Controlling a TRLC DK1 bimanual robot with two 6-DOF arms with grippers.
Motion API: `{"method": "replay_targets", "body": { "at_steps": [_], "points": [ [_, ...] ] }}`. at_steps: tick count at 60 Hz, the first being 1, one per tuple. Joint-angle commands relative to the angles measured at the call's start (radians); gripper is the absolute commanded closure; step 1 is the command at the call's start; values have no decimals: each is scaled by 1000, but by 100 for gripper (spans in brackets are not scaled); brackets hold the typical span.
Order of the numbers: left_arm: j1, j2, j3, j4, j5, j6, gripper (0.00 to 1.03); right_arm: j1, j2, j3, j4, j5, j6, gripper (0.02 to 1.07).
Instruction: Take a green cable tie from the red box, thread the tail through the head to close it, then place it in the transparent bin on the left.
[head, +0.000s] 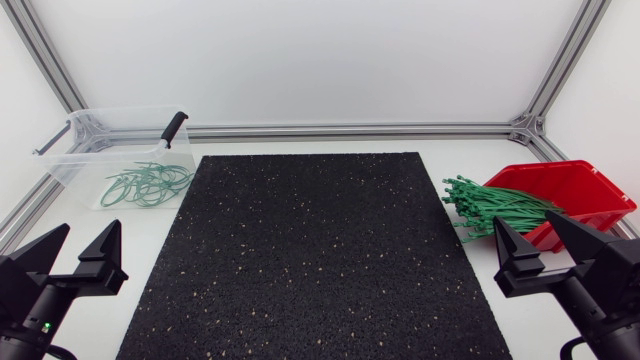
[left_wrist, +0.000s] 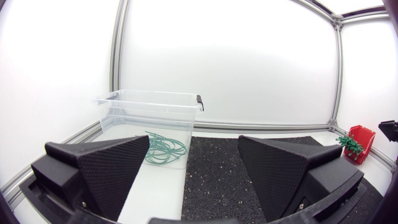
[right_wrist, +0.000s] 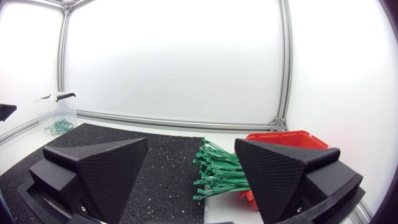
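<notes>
Both arms are above the near corners of the worktop (head: 480, 160). The left claw (head: 88, 238) stands spread wide with nothing between its fingers, and the right claw (head: 524, 232) is just as wide and just as empty.

The green cable ties (head: 492, 207) lie as a loose bundle in the red box (head: 590, 190). Their ends fan out over its open lip toward the black mat (head: 310, 260), just ahead of the right claw. The transparent bin (head: 75, 150) sits at the far left corner and holds several closed green loops (head: 145, 185).

A single tie is likely very light, thin, springy and rather slick, so it may twist or slide between broad wedge fingers. The strands overlap, so neighbours could well come along. The best hold looks to be on a projecting end that stands a little apart from the rest (those ends are heads). For threading, one claw would probably need to pinch close to the head and the other close to the tail tip.

No label, brand or writing can be read on the box, the bin or the ties.
</notes>
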Motion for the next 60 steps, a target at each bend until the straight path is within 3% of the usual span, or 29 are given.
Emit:
{"method": "replay_targets", "body": {
  "at_steps": [1,15,31,36,41,55,60],
  "points": [
    [-11,-8,-41,-9,-8,-17,4,8,12,72,-1,9,23,6],
    [-11,-8,-41,-9,-8,-17,4,-20,167,205,-29,22,18,6],
    [-9,-8,-41,-9,-8,-17,4,-186,451,424,-132,-7,-5,8],
    [-11,-8,-41,-9,-8,-17,4,-246,529,484,-172,-86,-15,8],
    [-11,-8,-41,-9,-8,-17,4,-293,588,529,-187,-123,-90,15],
    [-11,-8,-41,-9,-8,-17,4,-402,799,648,-334,-284,-198,14],
    [-11,-8,-41,-9,-8,-17,4,-427,888,699,-402,-296,-270,14]
  ]
}}
